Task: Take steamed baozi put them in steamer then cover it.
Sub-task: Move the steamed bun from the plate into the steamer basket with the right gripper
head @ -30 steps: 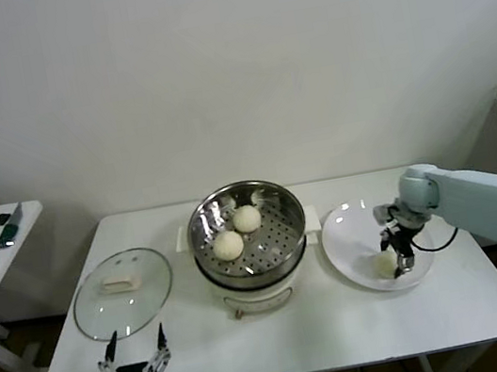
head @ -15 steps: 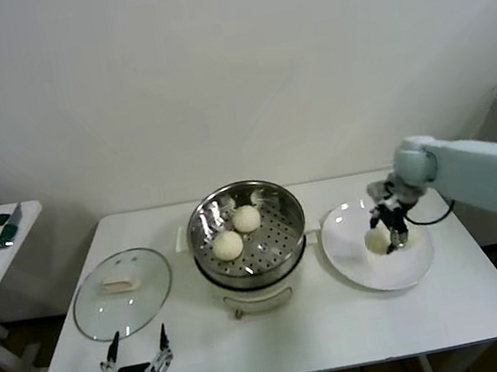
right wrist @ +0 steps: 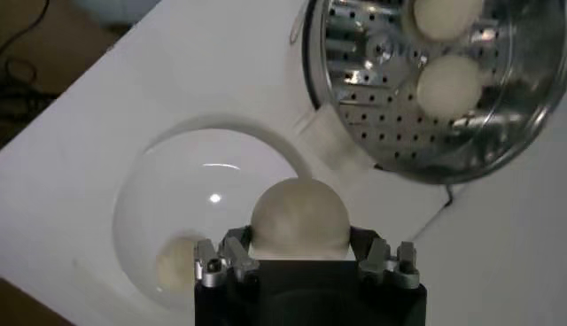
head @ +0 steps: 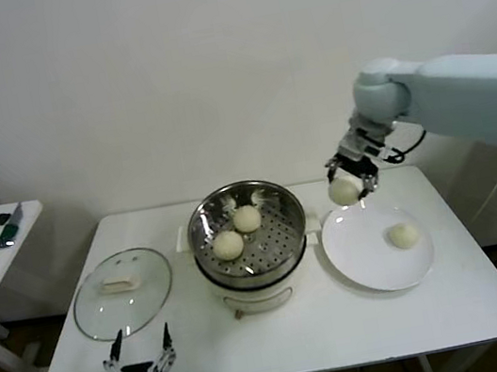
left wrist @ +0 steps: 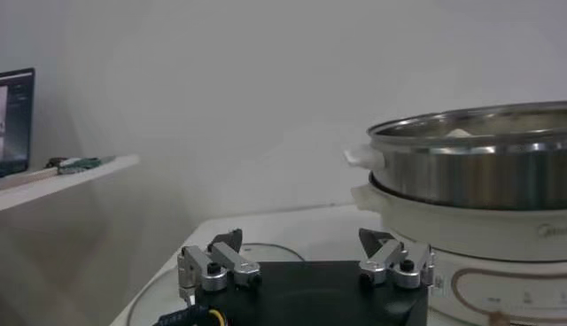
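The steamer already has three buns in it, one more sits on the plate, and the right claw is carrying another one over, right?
Not quite: the steamer has two buns in it, not three, as the head view shows. The rest holds: one bun sits on the plate, and the right claw carries another bun.

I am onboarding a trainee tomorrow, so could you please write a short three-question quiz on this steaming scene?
1. How many baozi lie in the steamer?
2. True or false: the right gripper holds a baozi in the air.
3. The glass cover rests: A) on the steamer, B) on the table, C) on the white plate.

Key: 1. Two. 2. True. 3. B.
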`<move>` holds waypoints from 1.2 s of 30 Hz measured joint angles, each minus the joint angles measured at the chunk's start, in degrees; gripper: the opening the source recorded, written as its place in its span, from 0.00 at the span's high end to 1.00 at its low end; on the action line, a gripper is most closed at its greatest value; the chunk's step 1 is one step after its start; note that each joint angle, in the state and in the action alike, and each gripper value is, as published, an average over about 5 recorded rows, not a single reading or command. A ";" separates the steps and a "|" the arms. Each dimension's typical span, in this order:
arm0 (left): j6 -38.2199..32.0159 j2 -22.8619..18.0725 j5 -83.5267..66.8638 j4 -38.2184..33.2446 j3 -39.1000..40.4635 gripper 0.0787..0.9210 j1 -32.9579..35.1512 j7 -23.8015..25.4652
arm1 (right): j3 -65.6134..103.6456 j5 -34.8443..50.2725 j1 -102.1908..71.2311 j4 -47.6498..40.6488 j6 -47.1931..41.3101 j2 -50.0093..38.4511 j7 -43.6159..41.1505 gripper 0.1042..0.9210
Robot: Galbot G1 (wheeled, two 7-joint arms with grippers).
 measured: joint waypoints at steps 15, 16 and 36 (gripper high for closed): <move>0.16 1.59 0.25 0.73 0.55 0.12 0.09 -0.03 | 5.57 -8.99 -5.11 -1.26 9.01 15.49 -0.48 0.24; 0.21 1.70 0.26 0.88 0.67 0.12 -0.03 -0.04 | 5.66 -9.25 -5.65 -1.55 9.37 16.29 -0.54 0.24; 0.62 2.32 0.89 3.26 1.24 0.12 -1.79 -0.39 | 4.93 -12.68 -14.01 -8.17 15.37 25.83 -1.30 0.24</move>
